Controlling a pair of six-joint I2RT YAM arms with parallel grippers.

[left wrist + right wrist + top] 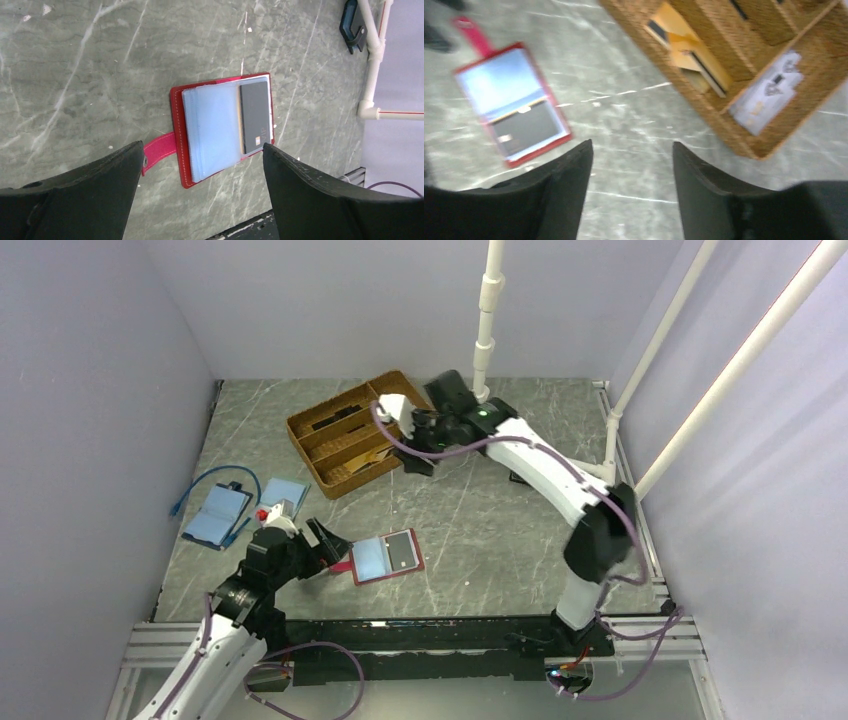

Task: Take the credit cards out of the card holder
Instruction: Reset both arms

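Note:
The red card holder (372, 575) lies open on the table, snap tab (159, 150) pointing left. Its pale clear pockets (212, 127) face up, and a black card (255, 116) sits in the right half. My left gripper (328, 543) is open just left of the holder, jaws wide apart above its near edge (202, 146). My right gripper (418, 452) is open and empty over the table beside the wicker basket (345, 483). In the blurred right wrist view the holder (558, 122) is at left, and gold-tan (681, 47) and silver-grey (766, 92) cards lie in the basket (734, 142).
A light-blue booklet case (215, 516) with a blue cable (205, 478) lies at the left, with another light-blue piece (284, 492) beside it. White pipes (487, 315) stand at the back and right. A black clamp (352, 25) sits by the right rail.

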